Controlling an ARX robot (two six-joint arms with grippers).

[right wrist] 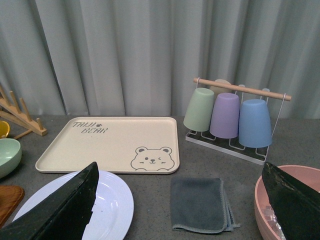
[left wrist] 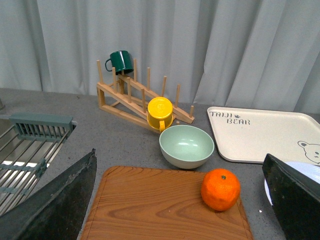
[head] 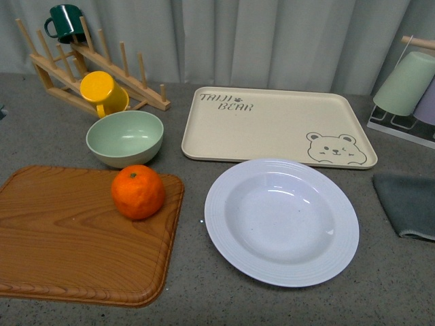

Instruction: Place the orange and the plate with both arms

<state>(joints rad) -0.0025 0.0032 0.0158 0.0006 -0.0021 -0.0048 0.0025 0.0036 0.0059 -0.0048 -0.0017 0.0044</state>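
Front view is showing us both task things untouched. The orange (head: 138,191) is sitting on the far right part of the wooden board (head: 61,238), just in front of the green bowl (head: 125,138). The plate (head: 224,224) is lying flat and empty on the table (head: 197,292), just right of the board and just in front of the bear tray (head: 272,125). Orange and plate are resting near each other but apart, with a strip of table showing between them. Neither of our arms is appearing in this view.

From the left wrist we are looking at the orange ahead of us. Our left hand (left wrist: 179,156) is standing wide open, its two dark fingers (left wrist: 55,200) framing the scene and gripping nothing. From the right wrist we are seeing part of the plate, half hidden behind one finger. Our right hand (right wrist: 180,167) is likewise gaping wide and empty, and as far as we can tell it is not touching the plate.

So we are judging the task as not begun: nothing is being grasped and nothing is being lifted. Everything is remaining to do: taking the orange with the left hand, taking the plate by its rim with the right, and setting both down. Where they are meant to go we cannot tell for sure, though the tray is looking like a likely spot.
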